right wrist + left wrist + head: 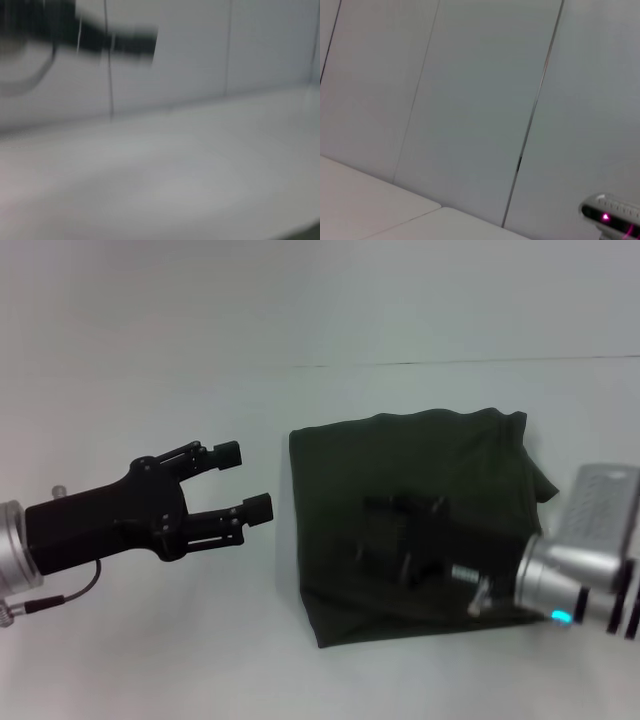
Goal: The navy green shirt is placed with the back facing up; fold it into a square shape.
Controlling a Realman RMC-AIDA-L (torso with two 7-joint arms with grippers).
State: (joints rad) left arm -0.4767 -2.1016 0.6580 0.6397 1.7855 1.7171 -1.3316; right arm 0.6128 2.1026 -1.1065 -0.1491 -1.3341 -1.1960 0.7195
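The navy green shirt [420, 470] lies on the white table [200, 640], folded into a rough square, plain side up. My right gripper [370, 528] hovers low over the middle of the shirt. It reaches in from the right and its black fingers are spread, with nothing seen between them. My left gripper [243, 480] hangs to the left of the shirt's left edge, a short gap away, open and empty. The right wrist view shows a bit of the shirt in its bottom right corner.
The table's back edge [450, 362] meets a pale panelled wall [470, 100]. In the left wrist view, part of my right arm [610, 215] shows with a small pink light. The right wrist view is blurred, with a dark shape [115, 42] above the table.
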